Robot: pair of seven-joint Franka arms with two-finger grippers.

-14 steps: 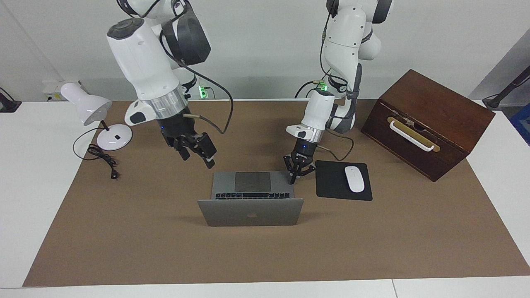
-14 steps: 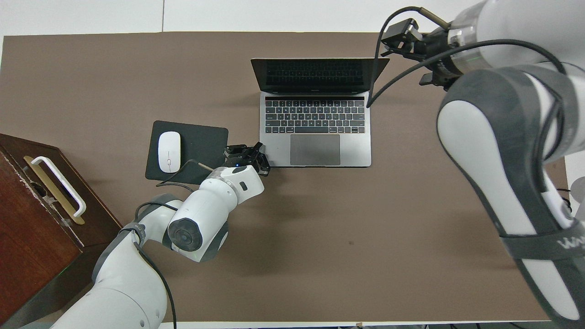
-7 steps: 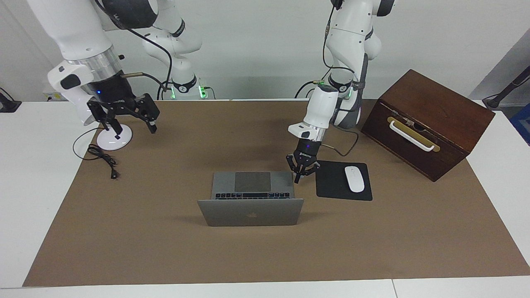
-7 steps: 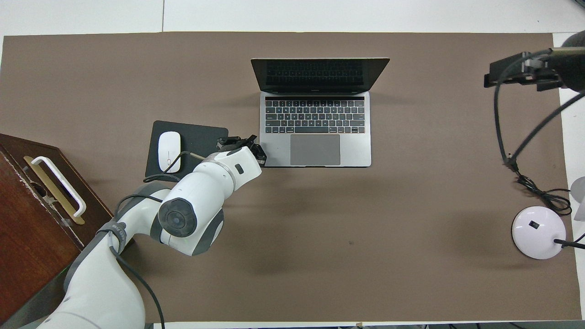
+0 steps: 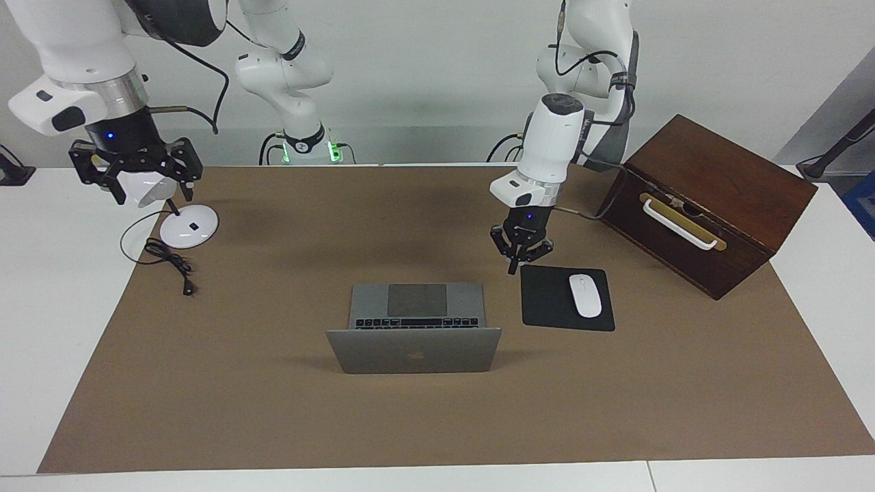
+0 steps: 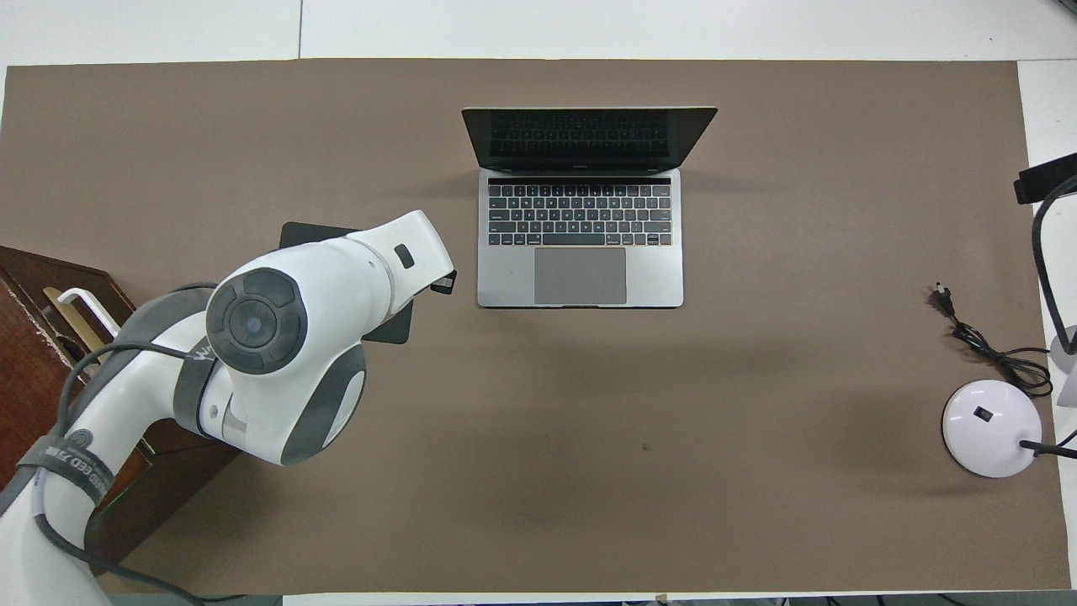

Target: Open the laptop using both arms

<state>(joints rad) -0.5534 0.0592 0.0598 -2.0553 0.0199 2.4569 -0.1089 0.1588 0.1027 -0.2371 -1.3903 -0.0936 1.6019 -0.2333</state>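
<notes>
Both grippers hang in the air, clear of the laptop (image 5: pixel 414 328). Left gripper (image 5: pixel 514 268), on the arm coming from the left arm's base, hovers over the brown mat (image 5: pixel 273 410) just at the robot-side corner of the black mouse pad (image 5: pixel 547 301); its fingertips are pressed together with nothing between them. Right gripper (image 5: pixel 140 179) is raised high over the right arm's end of the surface (image 5: pixel 41 328), above the white desk lamp (image 5: pixel 183 224), with its fingers spread wide and empty.

Near the middle of the mat the laptop sits open, closer to the edge away from the robots than to theirs. Its long axis runs parallel to the long edges of the surface. Keyboard and trackpad face up, the trackpad toward the robots, and the lid stands up at the hinge on the base's edge away from them, so the dark screen faces the robots and the logo faces away.

A white mouse (image 5: pixel 585 295) lies on the mouse pad, beside the laptop toward the left arm's end. A brown wooden box (image 5: pixel 711 184) with a white handle stands near that end's robot-side corner.
</notes>
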